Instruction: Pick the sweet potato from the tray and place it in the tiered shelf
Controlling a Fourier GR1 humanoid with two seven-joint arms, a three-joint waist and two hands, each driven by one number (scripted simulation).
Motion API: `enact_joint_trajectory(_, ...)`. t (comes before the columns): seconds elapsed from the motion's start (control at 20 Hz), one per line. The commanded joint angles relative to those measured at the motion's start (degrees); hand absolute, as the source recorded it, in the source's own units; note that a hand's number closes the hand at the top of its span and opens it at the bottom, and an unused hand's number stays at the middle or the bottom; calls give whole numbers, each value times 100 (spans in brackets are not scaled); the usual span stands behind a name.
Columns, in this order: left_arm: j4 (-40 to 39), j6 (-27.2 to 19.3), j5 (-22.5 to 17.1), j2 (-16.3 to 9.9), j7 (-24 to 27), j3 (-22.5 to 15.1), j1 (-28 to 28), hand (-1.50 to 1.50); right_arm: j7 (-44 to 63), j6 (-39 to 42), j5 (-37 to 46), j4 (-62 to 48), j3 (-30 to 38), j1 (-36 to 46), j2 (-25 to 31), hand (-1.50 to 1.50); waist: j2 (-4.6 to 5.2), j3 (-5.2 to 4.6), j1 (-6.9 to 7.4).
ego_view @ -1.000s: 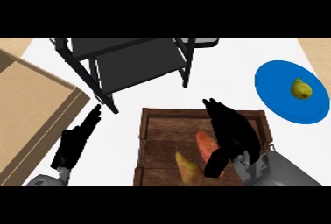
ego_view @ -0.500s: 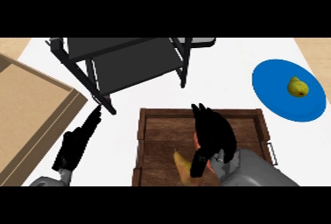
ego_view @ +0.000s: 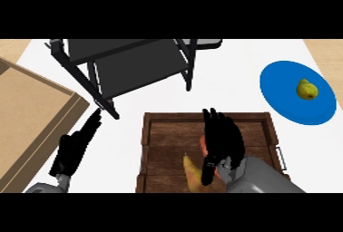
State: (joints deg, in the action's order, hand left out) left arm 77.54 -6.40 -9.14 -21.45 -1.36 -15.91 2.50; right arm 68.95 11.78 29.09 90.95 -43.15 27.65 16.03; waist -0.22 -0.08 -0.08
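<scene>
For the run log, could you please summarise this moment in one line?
stage: reaching | right robot hand: open over sweet potato in tray | left robot hand: open, resting | shelf: no sweet potato

— How is the scene lit?
— Brightly and evenly. The white counter (ego_view: 234, 63) shows no glare.
— Any shadows?
— Only faint ones. The black hands lose surface detail against the dark tray (ego_view: 167, 136).

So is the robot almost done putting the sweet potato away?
Not yet. The orange sweet potato lies in the brown wooden tray, so nothing is done. The black right hand hangs over it, fingers straight, not gripping. The left hand rests open beside the tray. Grasping, lifting and placing in the black tiered shelf remain.
</scene>
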Motion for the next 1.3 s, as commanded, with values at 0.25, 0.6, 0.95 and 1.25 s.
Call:
enact_joint_trajectory(0.25,237,-40,203,104,-22,-67,-207,0,948,739,126,-112,226,-115,-39,-150,0,4,14)
enact_joint_trajectory(0.6,271,71,172,120,-383,132,155,0,431,651,582,-457,171,-435,-197,-150,8,7,3)
enact_joint_trajectory(0.95,36,15,408,398,106,57,-231,0,-101,538,919,-986,400,-617,-363,-150,17,6,19)
enact_joint_trajectory(1.25,306,363,275,151,-155,391,-123,0,-665,774,1107,-824,469,-673,-594,150,14,8,29)
